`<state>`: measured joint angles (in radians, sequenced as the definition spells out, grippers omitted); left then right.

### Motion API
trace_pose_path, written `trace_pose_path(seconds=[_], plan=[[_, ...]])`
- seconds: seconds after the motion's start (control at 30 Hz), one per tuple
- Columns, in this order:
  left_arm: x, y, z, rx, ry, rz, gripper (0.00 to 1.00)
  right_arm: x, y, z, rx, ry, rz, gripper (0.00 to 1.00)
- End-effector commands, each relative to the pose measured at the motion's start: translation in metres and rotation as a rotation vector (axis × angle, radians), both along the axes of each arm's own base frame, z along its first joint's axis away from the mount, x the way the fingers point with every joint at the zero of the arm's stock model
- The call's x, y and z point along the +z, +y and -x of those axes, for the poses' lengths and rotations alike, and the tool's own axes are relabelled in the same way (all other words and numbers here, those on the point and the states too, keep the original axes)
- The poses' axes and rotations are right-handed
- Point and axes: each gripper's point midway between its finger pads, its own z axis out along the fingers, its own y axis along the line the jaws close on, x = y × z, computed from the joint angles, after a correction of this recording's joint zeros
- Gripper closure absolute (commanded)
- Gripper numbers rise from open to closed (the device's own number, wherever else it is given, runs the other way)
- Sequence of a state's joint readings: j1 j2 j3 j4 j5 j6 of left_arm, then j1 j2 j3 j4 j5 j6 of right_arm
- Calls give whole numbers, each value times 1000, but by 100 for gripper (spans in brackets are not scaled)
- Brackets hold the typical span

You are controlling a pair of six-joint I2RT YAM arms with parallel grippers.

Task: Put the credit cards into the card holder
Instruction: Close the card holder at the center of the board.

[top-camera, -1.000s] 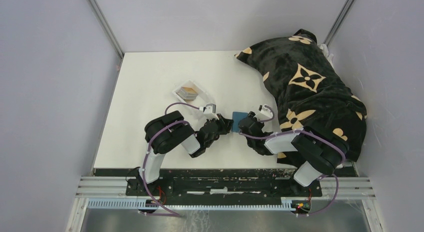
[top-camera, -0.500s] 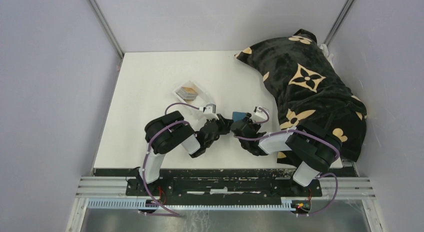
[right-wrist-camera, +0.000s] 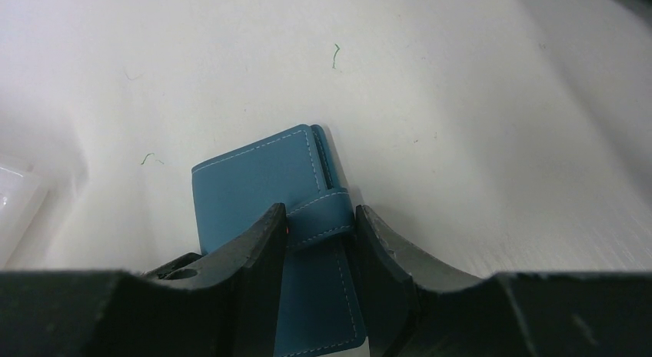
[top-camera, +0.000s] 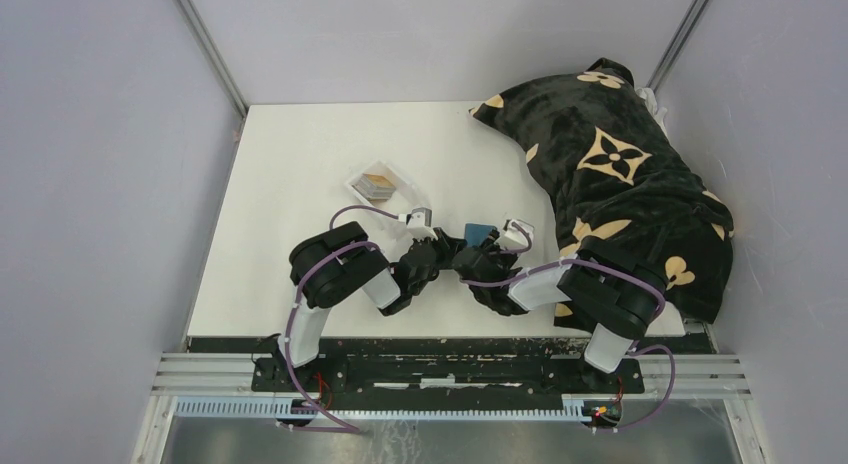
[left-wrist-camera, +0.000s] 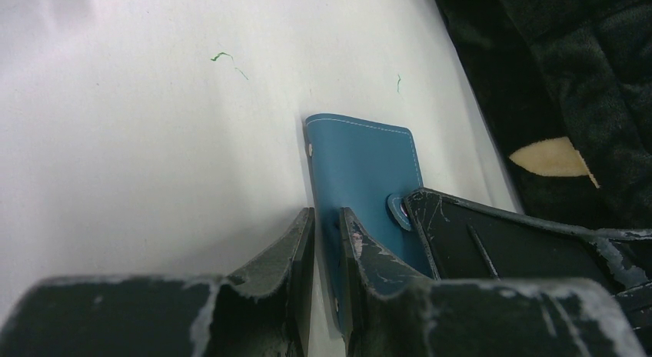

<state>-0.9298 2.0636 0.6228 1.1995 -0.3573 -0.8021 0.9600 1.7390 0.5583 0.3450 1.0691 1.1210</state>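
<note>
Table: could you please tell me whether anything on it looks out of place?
Yes: a black plush blanket with tan flowers is heaped over the table's right side, crowding the right arm; it seems unrelated to the task.

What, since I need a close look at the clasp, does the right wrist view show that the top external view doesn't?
Right wrist only: the snap tab, framed by the right pincer. Top external only: the credit cards and the black blanket with tan flowers. Both: the teal card holder on the white table.
</note>
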Motion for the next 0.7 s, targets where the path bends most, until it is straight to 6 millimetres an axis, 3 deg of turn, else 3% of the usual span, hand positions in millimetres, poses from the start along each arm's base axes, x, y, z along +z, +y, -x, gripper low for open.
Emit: trace_pose_path(seconds=[0.0, 0.47, 0.57, 0.67], plan=[[2, -4, 6, -37, -19, -38, 75, -105, -37, 102, 243, 555, 278, 56], [0, -2, 12, -29, -6, -29, 75, -118, -33, 119, 249, 557, 310, 56], [2, 2, 13, -20, -8, -24, 75, -111, -28, 116, 252, 539, 310, 56], [11, 4, 12, -10, -25, -29, 75, -90, -21, 107, 254, 495, 302, 54]])
